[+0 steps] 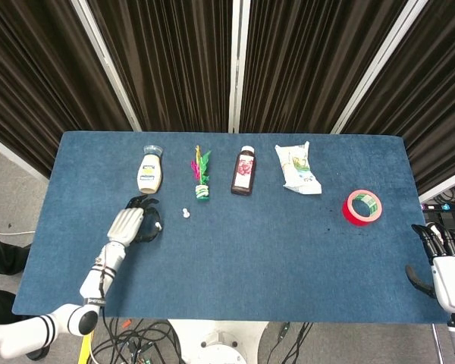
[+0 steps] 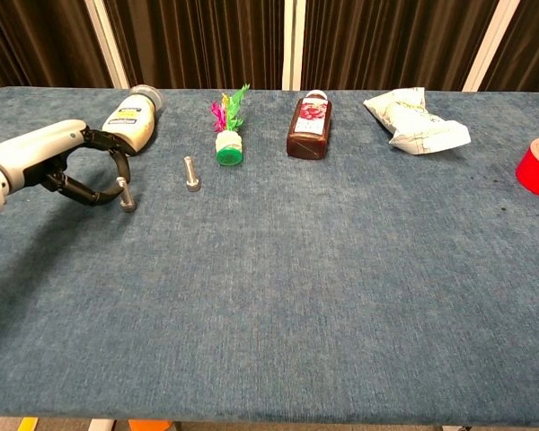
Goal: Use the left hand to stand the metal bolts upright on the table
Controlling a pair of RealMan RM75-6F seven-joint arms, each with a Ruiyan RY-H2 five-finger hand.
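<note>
Now placing step: your left hand (image 2: 49,162) pinches second bolt (image 2: 123,193) upright, head on table (image 2: 341,296), left-centre of frame. First bolt (image 2: 191,174) stands just right. Next: let go gently, withdraw without tipping. Right hand (image 1: 445,262) idle, holding nothing.

Blue cloth table (image 2: 323,296), cream squeeze bottle (image 2: 130,118) lying at back left, green-based feather shuttlecock (image 2: 228,135), dark brown bottle (image 2: 309,124), crumpled white packet (image 2: 416,119), red tape roll (image 1: 362,207), dark curtains (image 1: 174,53) behind
</note>
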